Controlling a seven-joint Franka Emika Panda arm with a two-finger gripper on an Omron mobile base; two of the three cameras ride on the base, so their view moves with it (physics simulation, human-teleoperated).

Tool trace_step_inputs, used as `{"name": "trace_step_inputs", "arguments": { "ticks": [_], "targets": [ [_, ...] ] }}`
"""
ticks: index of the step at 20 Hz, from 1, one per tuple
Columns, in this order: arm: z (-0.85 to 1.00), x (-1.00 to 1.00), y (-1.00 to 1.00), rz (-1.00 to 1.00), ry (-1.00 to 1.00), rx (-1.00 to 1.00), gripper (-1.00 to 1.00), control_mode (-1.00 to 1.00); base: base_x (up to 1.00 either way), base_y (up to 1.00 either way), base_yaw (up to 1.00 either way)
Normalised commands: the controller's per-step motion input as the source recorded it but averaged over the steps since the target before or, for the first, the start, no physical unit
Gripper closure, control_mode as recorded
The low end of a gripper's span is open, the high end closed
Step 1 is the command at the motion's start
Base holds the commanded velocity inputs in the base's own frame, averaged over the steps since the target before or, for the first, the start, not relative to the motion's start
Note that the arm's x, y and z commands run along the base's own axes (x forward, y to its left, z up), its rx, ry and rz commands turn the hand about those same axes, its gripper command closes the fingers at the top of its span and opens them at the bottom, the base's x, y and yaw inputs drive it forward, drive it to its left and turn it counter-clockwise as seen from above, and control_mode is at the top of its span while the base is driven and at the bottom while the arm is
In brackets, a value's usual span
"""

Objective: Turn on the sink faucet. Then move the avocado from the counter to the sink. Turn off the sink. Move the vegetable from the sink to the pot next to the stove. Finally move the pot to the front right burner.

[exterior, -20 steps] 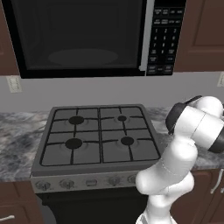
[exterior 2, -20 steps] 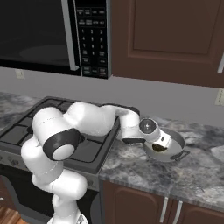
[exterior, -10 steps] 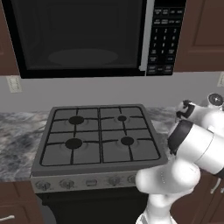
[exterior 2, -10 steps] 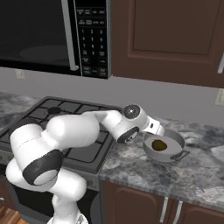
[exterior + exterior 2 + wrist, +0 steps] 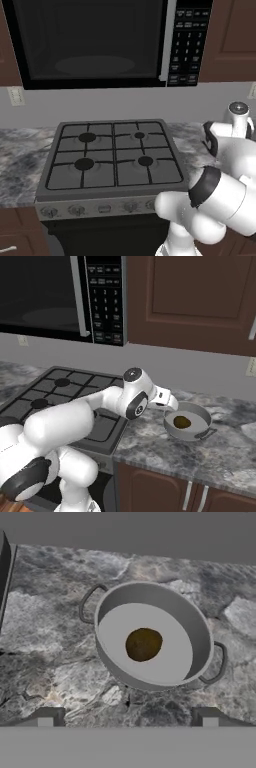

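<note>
A grey two-handled pot [image 5: 150,587] stands on the marbled counter just right of the stove [image 5: 60,387]. The dark green-brown avocado [image 5: 143,644] lies on the pot's floor, and it also appears as the avocado [image 5: 182,422] inside the pot [image 5: 200,412]. My gripper [image 5: 127,718] hangs open and empty a little above the pot's near side, its fingertips [image 5: 45,717] wide apart. From the right base, the gripper [image 5: 171,404] sits at the pot's left rim. The front right burner [image 5: 145,161] is bare.
A black microwave [image 5: 95,42] hangs over the stove, and dark cabinets [image 5: 195,301] are above the counter. Marbled counter [image 5: 235,451] stretches to the right of the pot. My own arm reaches over the stove's right edge.
The hand has drawn back up and left from directly over the pot to its left rim, and the elbow has swung. The avocado stays in the pot. The jaws remain open.
</note>
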Motion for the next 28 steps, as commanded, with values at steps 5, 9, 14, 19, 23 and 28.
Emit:
{"name": "trace_step_inputs", "arguments": {
  "ticks": [5,9,14,19,23,28],
  "targets": [
    [0.02,-0.27,0.31,0.13,0.13,-0.02,-1.00,-1.00,0.00,0.00,0.00],
    [-0.02,0.00,0.01,0.03,0.00,0.00,-1.00,-1.00,0.00,0.00,0.00],
    [-0.09,0.20,0.00,0.02,0.01,0.00,-1.00,-1.00,0.00,0.00,0.00],
    [-0.03,0.38,0.00,0.04,0.02,0.00,-1.00,-1.00,0.00,0.00,0.00],
    [-0.15,0.26,0.00,0.07,0.05,0.00,-1.00,-1.00,0.00,0.00,0.00],
    [-0.27,0.06,-0.03,0.06,0.04,0.03,-1.00,-1.00,0.00,0.00,0.00]
  ]
}}
